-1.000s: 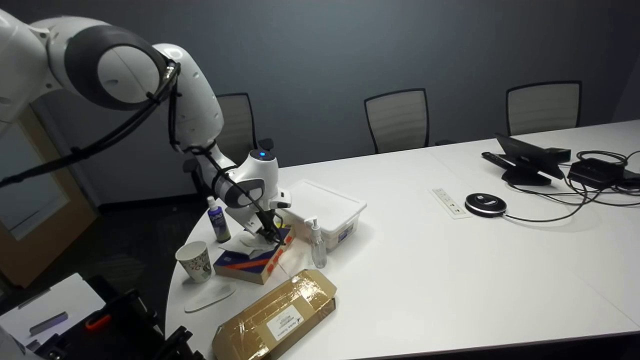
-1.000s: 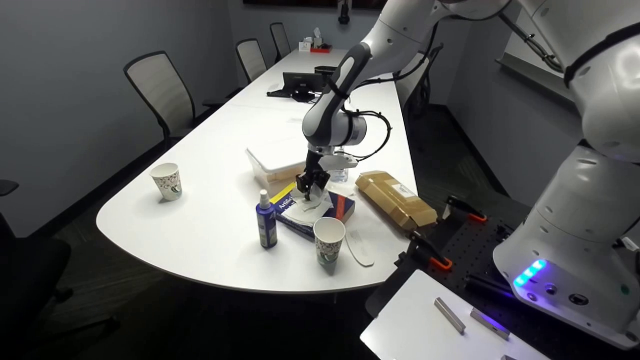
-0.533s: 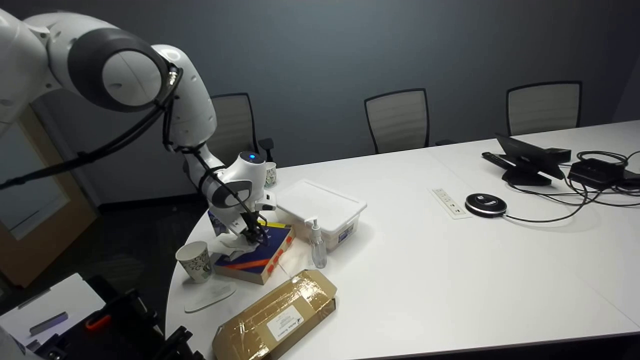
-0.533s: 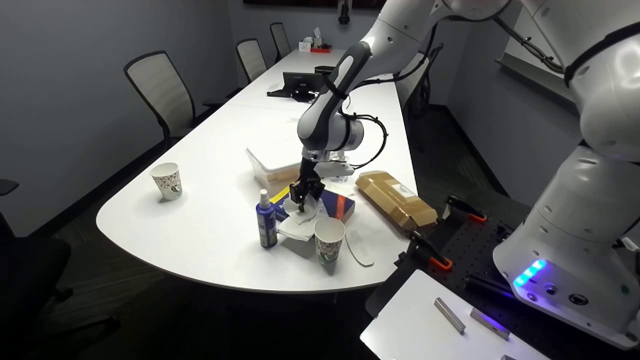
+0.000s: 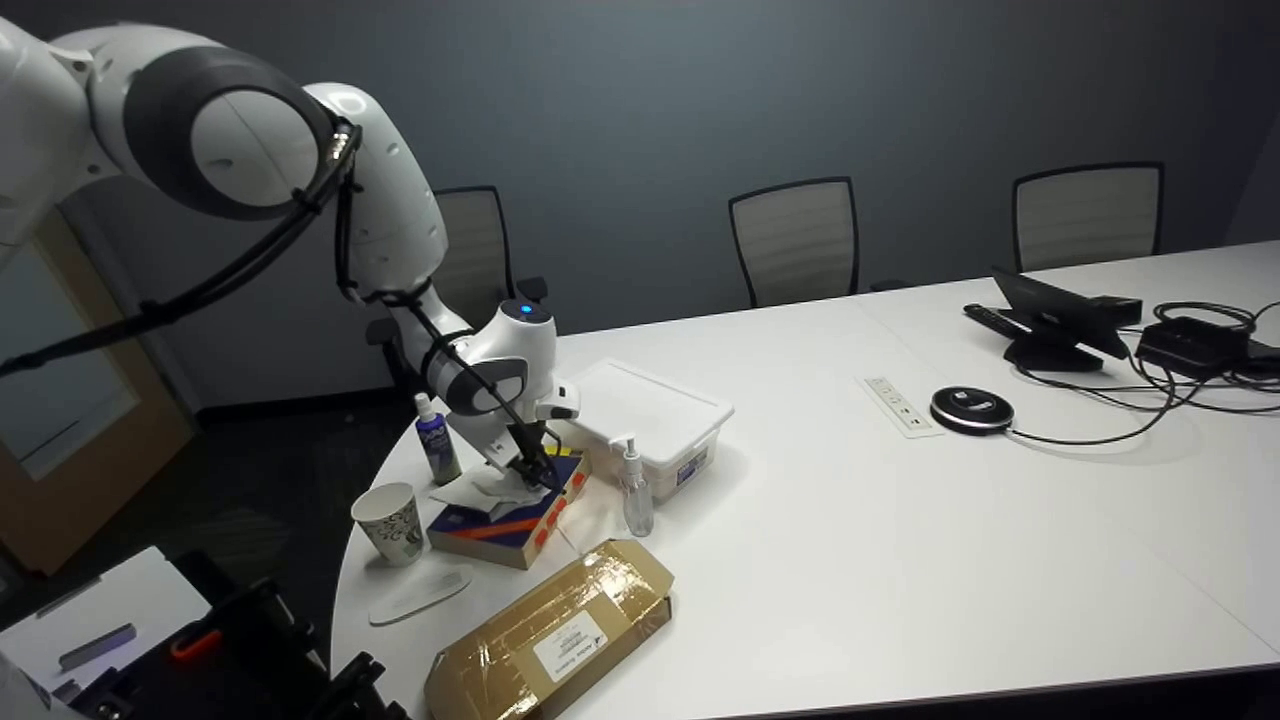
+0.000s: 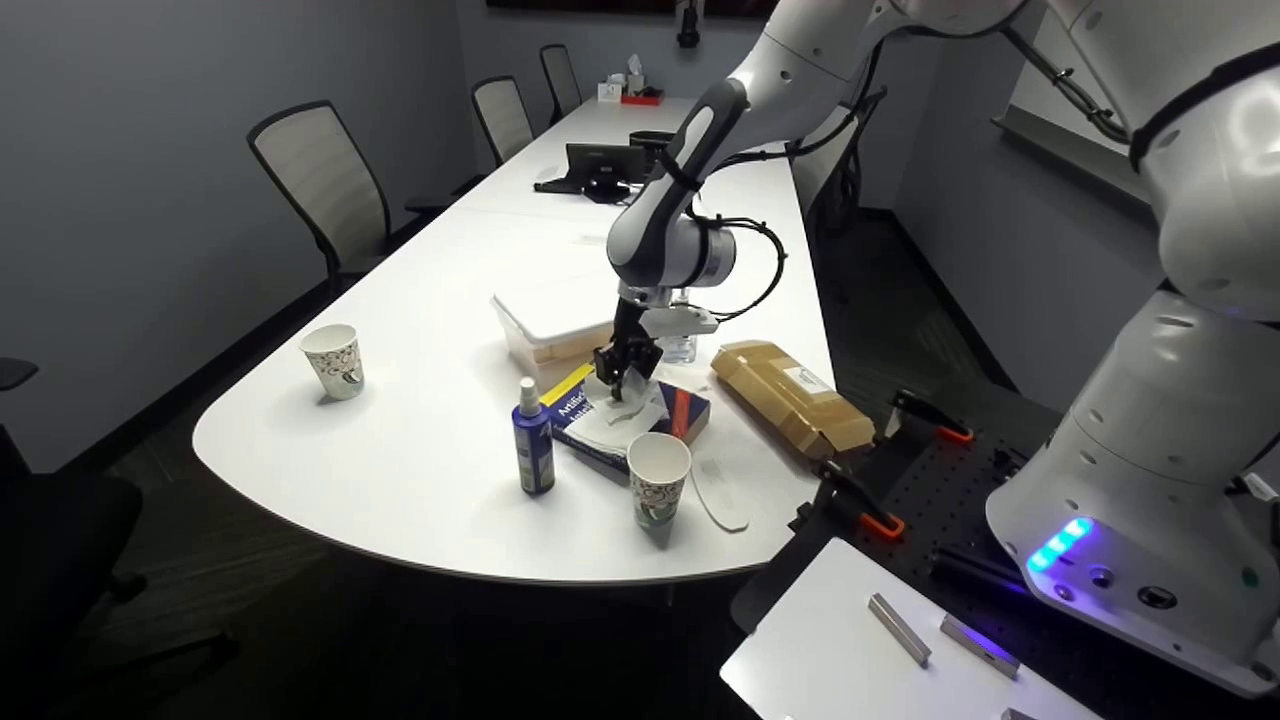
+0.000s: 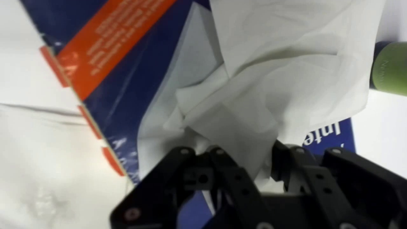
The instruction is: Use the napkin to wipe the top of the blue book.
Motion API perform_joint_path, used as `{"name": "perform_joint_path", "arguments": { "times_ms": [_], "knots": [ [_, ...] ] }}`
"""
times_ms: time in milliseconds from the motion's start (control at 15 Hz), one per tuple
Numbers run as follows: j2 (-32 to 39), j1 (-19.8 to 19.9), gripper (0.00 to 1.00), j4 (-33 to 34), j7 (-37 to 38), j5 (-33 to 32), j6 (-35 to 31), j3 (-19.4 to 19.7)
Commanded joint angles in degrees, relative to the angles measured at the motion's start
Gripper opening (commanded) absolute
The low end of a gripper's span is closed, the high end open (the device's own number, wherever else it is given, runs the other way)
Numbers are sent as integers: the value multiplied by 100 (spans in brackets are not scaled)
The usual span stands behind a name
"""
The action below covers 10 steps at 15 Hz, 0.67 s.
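The blue book (image 5: 498, 531) lies flat on the table, with an orange-red band at one end; it also shows in an exterior view (image 6: 684, 412) and in the wrist view (image 7: 120, 92). The crumpled white napkin (image 5: 488, 492) lies spread over the middle of its cover, also seen in an exterior view (image 6: 612, 425). My gripper (image 6: 622, 382) points down over the book, its fingers (image 7: 243, 152) around a bunched part of the napkin (image 7: 270, 89). The pinched part is partly hidden by the fingers. Part of the cover print is covered by the napkin.
A purple spray bottle (image 6: 533, 445) and a paper cup (image 6: 658, 480) stand close beside the book. A lidded plastic box (image 5: 640, 400), a clear pump bottle (image 5: 636, 500) and a tan package (image 5: 550, 640) are on the other sides. Another cup (image 6: 335, 365) stands farther off.
Half a second ago my gripper and the napkin were nearer the spray bottle, the napkin overhanging the book's edge. They have moved back over the book's middle, near where they were one second ago.
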<state>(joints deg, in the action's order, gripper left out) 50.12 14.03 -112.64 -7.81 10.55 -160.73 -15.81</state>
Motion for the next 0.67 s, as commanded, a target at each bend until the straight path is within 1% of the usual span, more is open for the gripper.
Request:
{"name": "perform_joint_path", "arguments": {
  "times_ms": [0, 133, 333, 600],
  "knots": [
    [-256, 192, 3, -277, -59, 151, -44, 142],
    [-367, 402, 3, -493, -85, 230, -56, 136],
    [-595, 781, 3, -893, -192, 470, 54, -52],
    [-769, 1046, 3, -1302, -405, 735, 170, -325]
  ]
}}
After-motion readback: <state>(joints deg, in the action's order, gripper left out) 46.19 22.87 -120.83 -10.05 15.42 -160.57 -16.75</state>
